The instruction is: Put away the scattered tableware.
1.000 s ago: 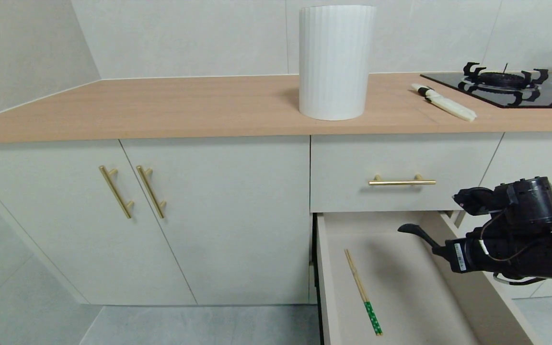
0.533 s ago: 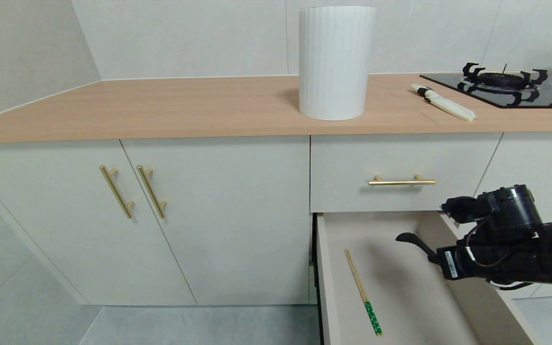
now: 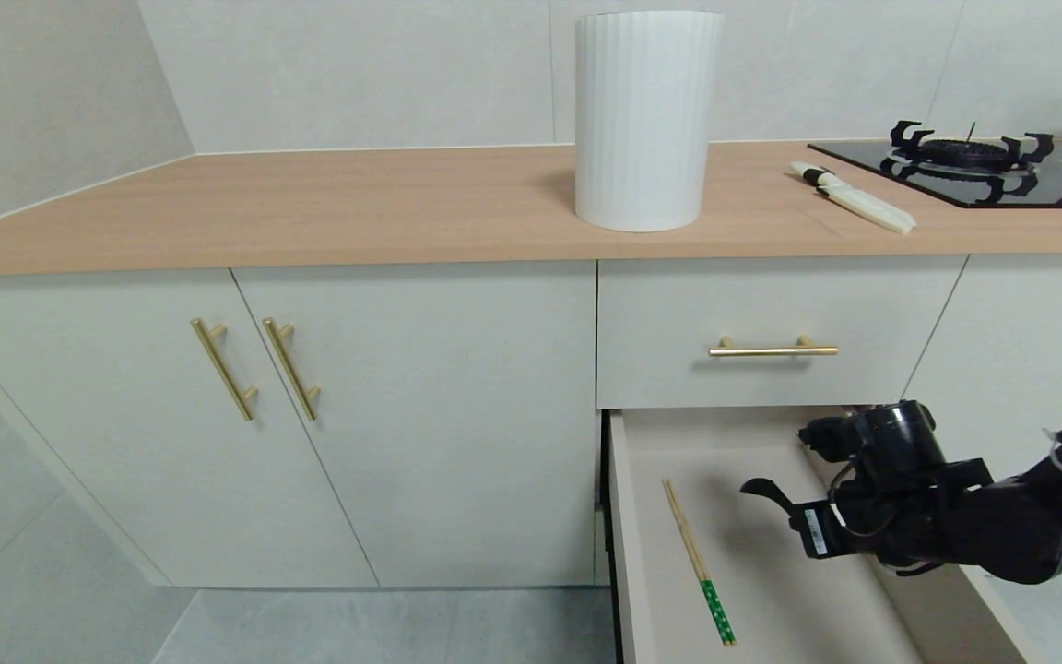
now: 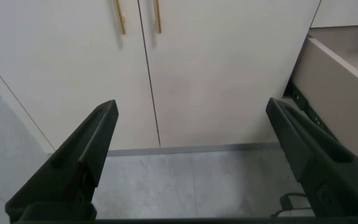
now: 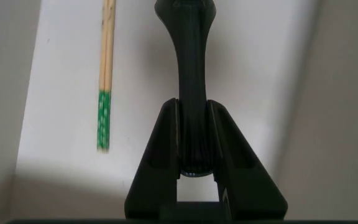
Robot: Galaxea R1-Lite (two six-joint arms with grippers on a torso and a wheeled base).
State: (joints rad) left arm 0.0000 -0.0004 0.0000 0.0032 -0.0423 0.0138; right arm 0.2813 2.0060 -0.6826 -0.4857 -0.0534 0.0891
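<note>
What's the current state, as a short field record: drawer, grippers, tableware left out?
drawer: lower beige drawer open
in drawer: wooden chopsticks with green ends, lying flat
right gripper: shut on slender black utensil, over the drawer
left gripper: open, empty, facing beige cabinet doors
on wood counter: black-banded white utensil beside black hob; tall white ribbed cylinder

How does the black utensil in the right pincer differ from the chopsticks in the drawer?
The black utensil is clamped in the right pincer, above the drawer floor; the chopsticks lie loose on it. The utensil is all black and curved; the chopsticks are pale, straight, green-ended. Both are long and slim.
</note>
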